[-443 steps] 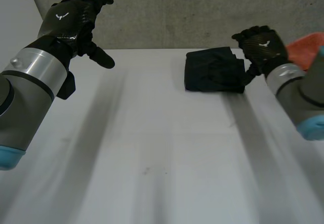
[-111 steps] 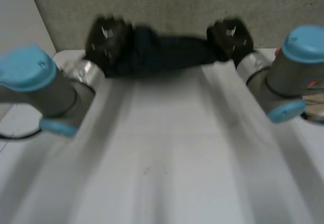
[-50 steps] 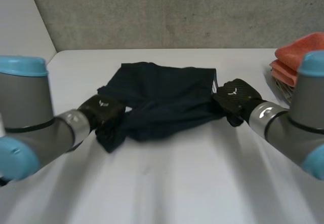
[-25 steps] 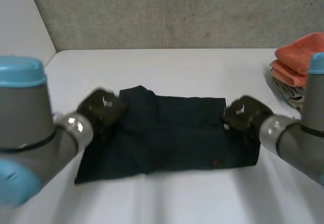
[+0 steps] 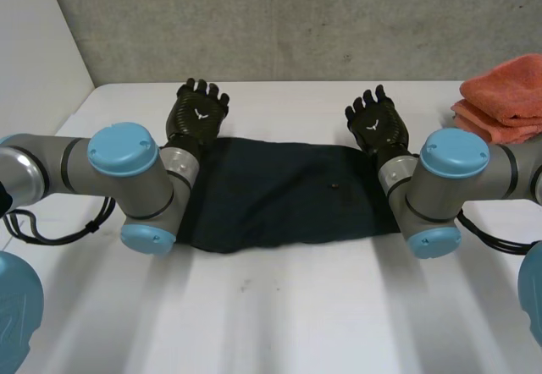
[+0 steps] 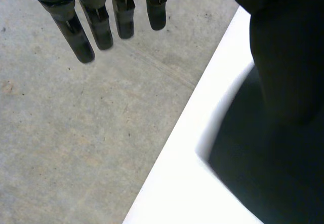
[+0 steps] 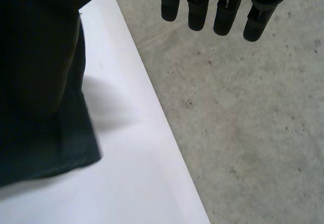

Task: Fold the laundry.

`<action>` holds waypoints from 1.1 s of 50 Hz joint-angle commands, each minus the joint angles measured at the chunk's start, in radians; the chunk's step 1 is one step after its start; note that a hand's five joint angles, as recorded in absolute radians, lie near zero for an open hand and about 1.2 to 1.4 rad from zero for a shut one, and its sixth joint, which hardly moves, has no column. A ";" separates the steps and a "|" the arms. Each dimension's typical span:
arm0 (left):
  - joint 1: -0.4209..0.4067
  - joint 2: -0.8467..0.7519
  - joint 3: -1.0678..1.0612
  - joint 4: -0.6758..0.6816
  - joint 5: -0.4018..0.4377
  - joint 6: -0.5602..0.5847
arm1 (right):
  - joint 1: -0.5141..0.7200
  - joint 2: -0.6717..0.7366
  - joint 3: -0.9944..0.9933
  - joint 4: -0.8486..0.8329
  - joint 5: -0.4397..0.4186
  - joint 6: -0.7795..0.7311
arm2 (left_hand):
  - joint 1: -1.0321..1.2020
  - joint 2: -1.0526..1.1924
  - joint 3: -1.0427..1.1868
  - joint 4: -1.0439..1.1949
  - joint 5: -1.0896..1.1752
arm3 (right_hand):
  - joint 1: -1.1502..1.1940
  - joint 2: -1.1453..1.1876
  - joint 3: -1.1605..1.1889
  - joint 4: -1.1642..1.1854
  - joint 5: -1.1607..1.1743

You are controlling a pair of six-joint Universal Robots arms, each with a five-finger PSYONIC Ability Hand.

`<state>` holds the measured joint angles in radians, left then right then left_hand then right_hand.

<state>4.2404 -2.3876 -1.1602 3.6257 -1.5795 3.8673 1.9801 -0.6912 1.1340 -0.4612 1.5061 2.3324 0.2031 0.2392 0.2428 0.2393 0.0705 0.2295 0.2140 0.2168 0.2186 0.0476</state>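
A grey concrete wall (image 5: 296, 19) backs the white table (image 5: 279, 323), and the dark navy cloth (image 5: 279, 192) lies spread flat a little short of the table's far edge. It is a wide, soft, matte rectangle whose long axis runs across the table from left to right, and its near edge is slightly wavy. The left hand (image 5: 197, 113) is raised at the cloth's far left corner and the right hand (image 5: 377, 124) at its far right corner. Each has straight fingers (image 6: 96, 26) spread apart (image 7: 225, 19), holding nothing. The cloth lies on the robot's side of both hands and equally near each, so the next fold probably starts from those two far corners. Folded orange towels (image 5: 500, 95), thick and nubbly, sit stacked at the table's right edge.
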 commanded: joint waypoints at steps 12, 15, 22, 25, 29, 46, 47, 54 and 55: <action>-0.008 0.257 -0.263 -0.012 -0.005 -0.077 | -0.093 -0.404 0.296 0.590 -0.170 0.355 | -0.025 -0.061 -0.065 -0.061 -0.067 | 0.017 0.032 0.030 0.028 0.024; -0.008 0.263 -0.274 -0.013 -0.005 -0.120 | -0.089 -0.390 0.320 0.575 -0.182 0.363 | -0.022 -0.058 -0.062 -0.058 -0.064 | 0.037 0.053 0.050 0.048 0.045; -0.013 0.263 -0.276 -0.030 -0.014 -0.155 | -0.089 -0.311 0.326 0.477 -0.158 0.358 | -0.019 -0.055 -0.059 -0.055 -0.061 | 0.848 0.864 0.861 0.859 0.856; -0.014 0.265 -0.279 -0.042 -0.025 -0.155 | -0.099 -0.312 0.334 0.434 -0.077 0.344 | -0.022 -0.058 -0.062 -0.058 -0.064 | 1.167 1.182 1.180 1.178 1.174; -0.014 0.283 -0.283 -0.059 -0.030 -0.155 | -0.130 -0.369 0.403 0.363 0.017 0.250 | -0.025 -0.061 -0.065 -0.061 -0.067 | 1.167 1.182 1.180 1.178 1.174; -0.004 0.387 -0.381 -0.084 -0.031 -0.164 | 0.179 -0.409 0.397 0.078 -0.270 -0.286 | -0.025 -0.061 -0.065 -0.061 -0.067 | 1.167 1.182 1.180 1.178 1.174; -0.004 0.387 -0.384 -0.084 -0.031 -0.163 | 0.195 -0.389 0.397 0.073 -0.315 -0.288 | -0.025 -0.061 -0.065 -0.061 -0.067 | 1.167 1.182 1.180 1.178 1.174; -0.004 0.401 -0.394 -0.084 -0.031 -0.167 | 0.296 -0.249 0.388 0.076 -0.532 -0.317 | -0.025 -0.061 -0.065 -0.061 -0.067 | 0.895 0.910 0.907 0.905 0.902; -0.004 0.404 -0.392 -0.084 -0.031 -0.170 | 0.298 -0.251 0.388 0.078 -0.526 -0.312 | -0.025 -0.061 -0.065 -0.061 -0.067 | 0.601 0.617 0.614 0.612 0.609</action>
<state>4.2370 -1.9941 -1.5492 3.5412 -1.6104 3.7028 2.2167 -1.0367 1.5264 -0.3897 1.1097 2.0307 0.1995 0.2074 0.2121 0.2053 0.0481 1.1051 1.1524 1.1646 1.1783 0.9791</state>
